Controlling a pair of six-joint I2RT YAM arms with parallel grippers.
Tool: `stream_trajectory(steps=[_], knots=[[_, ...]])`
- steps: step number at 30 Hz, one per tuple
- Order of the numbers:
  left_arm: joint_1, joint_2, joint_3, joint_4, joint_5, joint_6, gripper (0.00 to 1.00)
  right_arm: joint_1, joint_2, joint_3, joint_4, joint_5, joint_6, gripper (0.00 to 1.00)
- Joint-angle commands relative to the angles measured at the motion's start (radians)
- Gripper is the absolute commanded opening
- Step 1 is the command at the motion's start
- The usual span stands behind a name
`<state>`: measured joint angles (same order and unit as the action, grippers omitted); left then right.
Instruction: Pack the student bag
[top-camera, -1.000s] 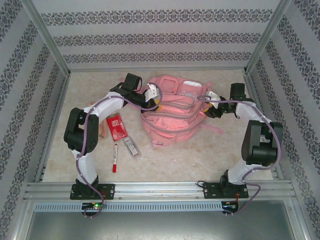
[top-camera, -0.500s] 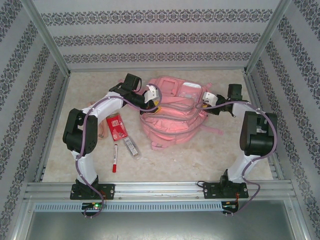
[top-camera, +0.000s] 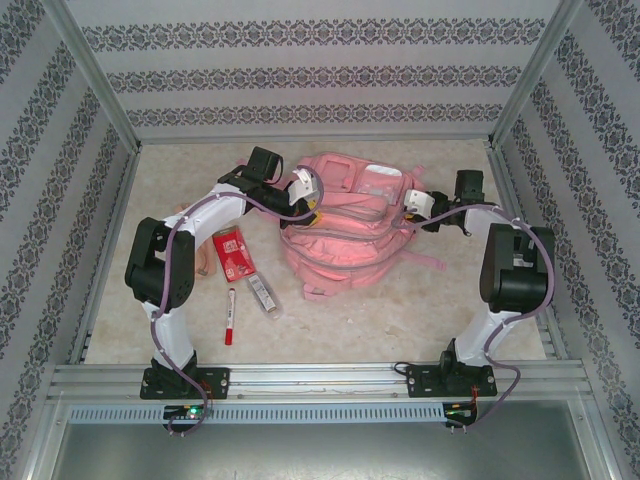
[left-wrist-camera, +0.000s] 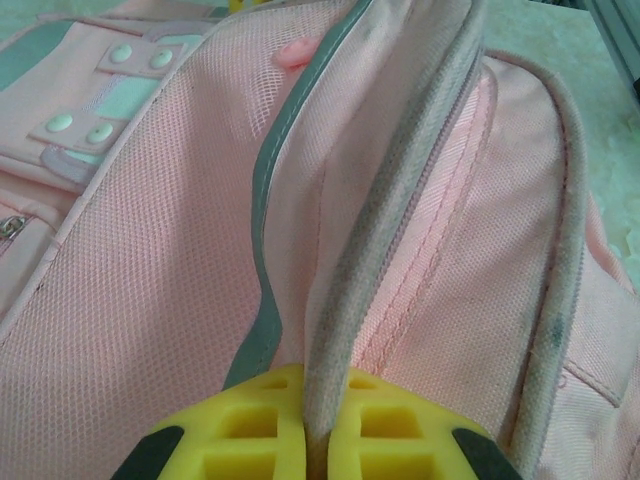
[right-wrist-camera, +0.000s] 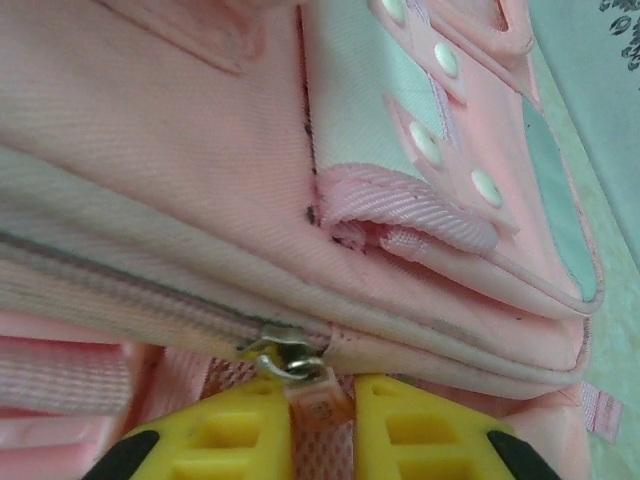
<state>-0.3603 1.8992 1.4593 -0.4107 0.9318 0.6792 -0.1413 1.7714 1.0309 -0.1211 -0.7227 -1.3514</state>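
W/ left claw (left-wrist-camera: 305, 435) clamped on bag (top-camera: 340, 240) rim (left-wrist-camera: 345, 290) & right claw (right-wrist-camera: 322, 392) still closing on zip tab (right-wrist-camera: 318, 408), we shd pull straight & slow.

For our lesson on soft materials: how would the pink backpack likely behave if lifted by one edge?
Probably floppy: the student bag lies slumped, and its piped edge bends where the left gripper pinches it. It would likely sag rather than hold shape. Woven fabric looks grippy, so slipping seems unlikely.
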Motion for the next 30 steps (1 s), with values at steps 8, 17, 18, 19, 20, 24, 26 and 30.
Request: stream_trajectory(steps=[8, 17, 18, 19, 20, 24, 26, 30], knots=[[-0.006, 0.016, 0.081, 0.052, -0.044, -0.119, 0.0, 0.003, -0.152, -0.106, 0.034, 0.012, -0.058, 0.08], [-0.006, 0.053, 0.132, -0.001, -0.083, -0.141, 0.0, 0.039, -0.258, -0.157, 0.018, 0.016, -0.063, 0.05], [-0.006, 0.055, 0.132, 0.003, -0.083, -0.147, 0.0, 0.049, -0.272, -0.17, 0.018, 0.025, -0.064, 0.05], [-0.006, 0.058, 0.133, 0.006, -0.081, -0.15, 0.0, 0.059, -0.283, -0.182, 0.018, 0.036, -0.067, 0.04], [-0.007, 0.06, 0.137, 0.005, -0.082, -0.151, 0.0, 0.07, -0.296, -0.195, 0.018, 0.044, -0.068, 0.04], [-0.009, 0.07, 0.143, 0.001, -0.092, -0.153, 0.0, 0.089, -0.344, -0.244, 0.029, 0.054, -0.05, 0.04], [-0.009, 0.075, 0.145, 0.0, -0.094, -0.152, 0.0, 0.092, -0.361, -0.26, 0.027, 0.053, -0.044, 0.04], [-0.009, 0.083, 0.15, 0.009, -0.089, -0.152, 0.0, 0.092, -0.397, -0.297, 0.026, 0.035, -0.01, 0.05]])
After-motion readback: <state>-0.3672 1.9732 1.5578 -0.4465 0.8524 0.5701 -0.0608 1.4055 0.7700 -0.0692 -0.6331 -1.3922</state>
